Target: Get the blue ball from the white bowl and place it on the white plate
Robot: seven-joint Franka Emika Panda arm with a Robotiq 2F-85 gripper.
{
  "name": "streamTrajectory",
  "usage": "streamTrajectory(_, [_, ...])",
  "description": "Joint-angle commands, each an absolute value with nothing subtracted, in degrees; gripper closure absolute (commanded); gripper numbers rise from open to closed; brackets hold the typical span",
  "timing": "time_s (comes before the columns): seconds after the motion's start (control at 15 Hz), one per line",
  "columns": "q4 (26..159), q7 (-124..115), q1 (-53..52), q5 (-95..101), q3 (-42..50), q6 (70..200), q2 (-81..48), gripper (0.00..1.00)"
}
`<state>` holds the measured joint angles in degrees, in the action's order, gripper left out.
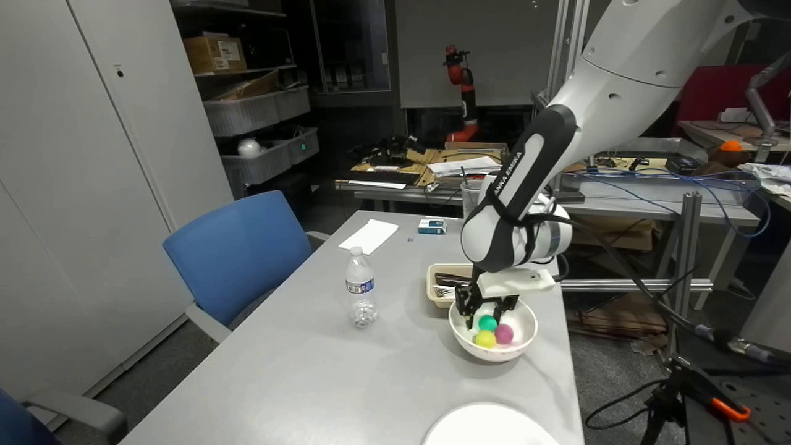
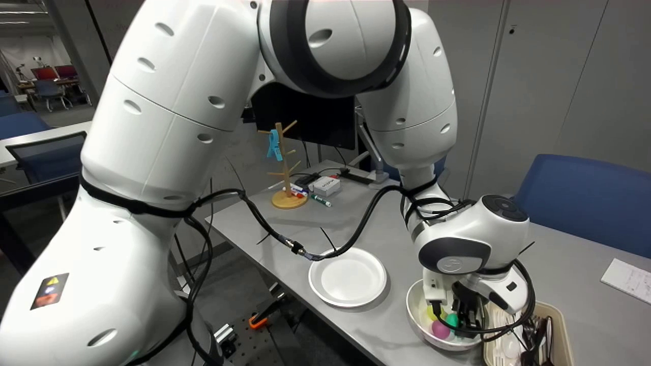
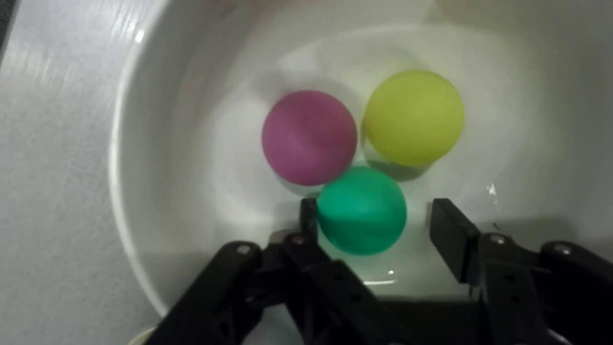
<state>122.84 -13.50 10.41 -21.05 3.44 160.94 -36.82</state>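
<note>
The blue ball, teal in colour, lies in the white bowl between the fingers of my gripper. The gripper is open. In the wrist view its left finger is against or very near the ball, and a gap separates the ball from the right finger. The ball also shows in both exterior views, partly hidden by the gripper and cable. The white plate lies flat on the table beside the bowl with nothing on it; an exterior view cuts off its lower part.
A pink ball and a yellow ball lie in the bowl close to the teal ball. A beige tray of cutlery stands against or very near the bowl. A water bottle, a small box and a wooden stand are on the table.
</note>
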Motion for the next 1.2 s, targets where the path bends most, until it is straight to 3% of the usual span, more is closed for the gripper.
streamTrajectory(0.0, [122.96,-14.41,10.59,-21.68,3.2,161.6,-36.67,0.68])
streamTrajectory(0.13, [123.22,-14.72,10.37,-21.58,3.35,161.53,-36.33,0.82])
streamTrajectory(0.6, [127.49,-14.37,8.87,-19.83,4.08,159.75,-30.43,0.82])
streamTrajectory(1.13, [139.6,-10.9,5.92,-15.56,2.72,155.6,-12.97,0.82])
